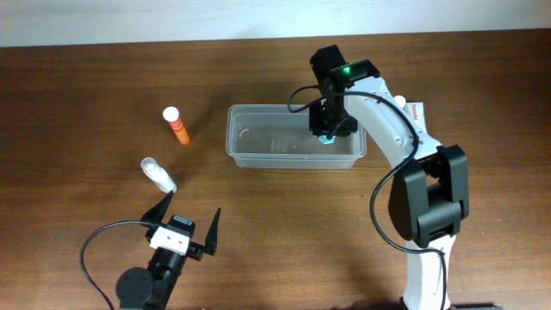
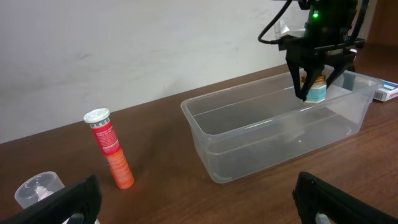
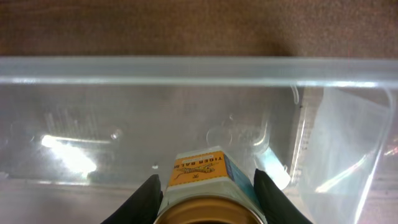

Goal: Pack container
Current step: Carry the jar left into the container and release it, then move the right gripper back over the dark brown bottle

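The clear plastic container lies at the table's middle; it also shows in the left wrist view and the right wrist view. My right gripper is shut on a small Tiger Balm jar with an orange label and gold lid. It holds the jar over the container's right end, just above the rim. My left gripper is open and empty near the front left, well short of the container.
An orange tube with a white cap lies left of the container. A small clear bottle lies nearer my left gripper. A blue-and-white box sits beyond the container's far end.
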